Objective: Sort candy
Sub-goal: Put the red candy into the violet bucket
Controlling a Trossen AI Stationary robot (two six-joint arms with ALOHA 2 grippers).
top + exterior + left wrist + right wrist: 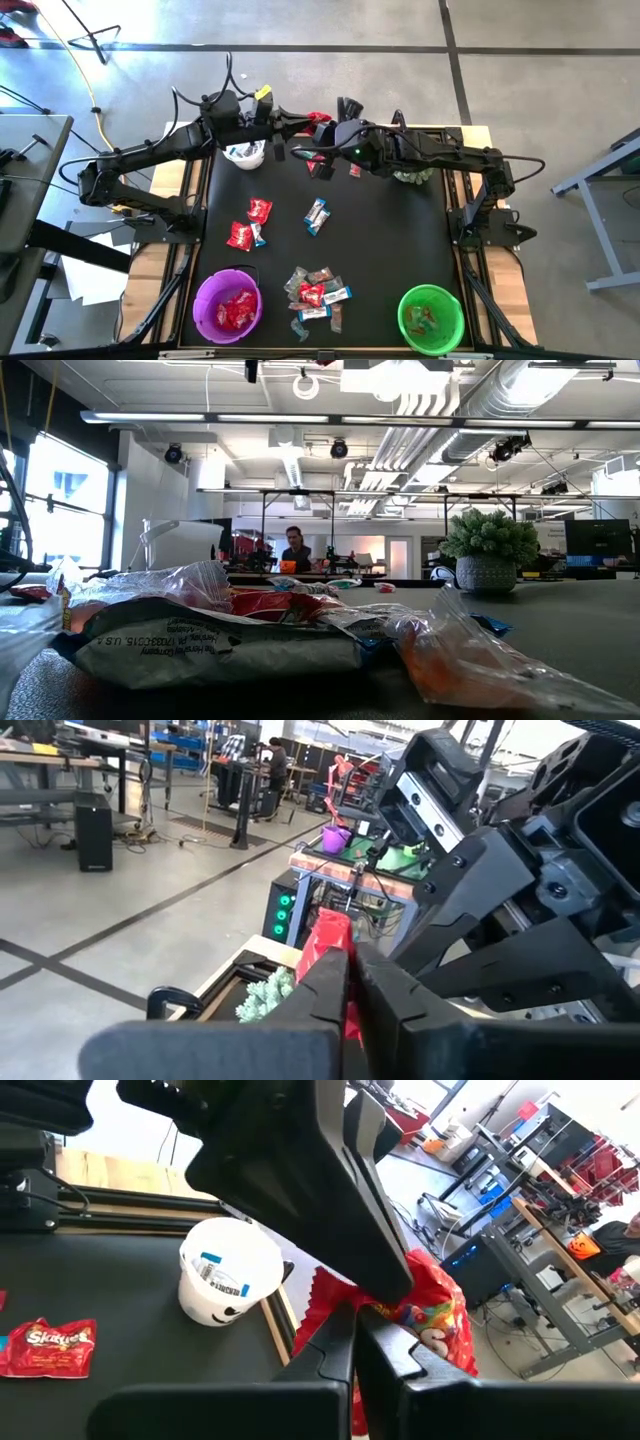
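Left gripper: the left gripper [308, 123] is raised at the top centre of the overhead frame, fingers [330, 982] clamped on a red packet [328, 938] that juts out beyond the tips in its own wrist view.

Right gripper: the right gripper [322, 141] meets it from the right side of the frame, its fingers [335, 1352] closed on the same red packet [430, 1320]; both arms hold one sweet between them.

Candy on the mat: two red packets [250, 222] lie left of centre on the black mat [400, 240], a blue-and-white mini bar [316, 215] sits near the middle, and a mixed pile [317, 292] rests at the lower centre, between the two coloured bowls.

Purple bowl: the purple bowl [205, 300], lower left, holds red packets.

Green bowl: the green bowl [405, 312], lower right, holds a few greenish and brownish sweets.

White bowl: the white bowl [245, 155], upper left of the mat, just below the left arm, holds blue-and-white bars.

Plant: a spiky pale green potted plant [488, 550] stands right of centre in the table-level view.

Background: a person [295, 550] sits far back in the room.
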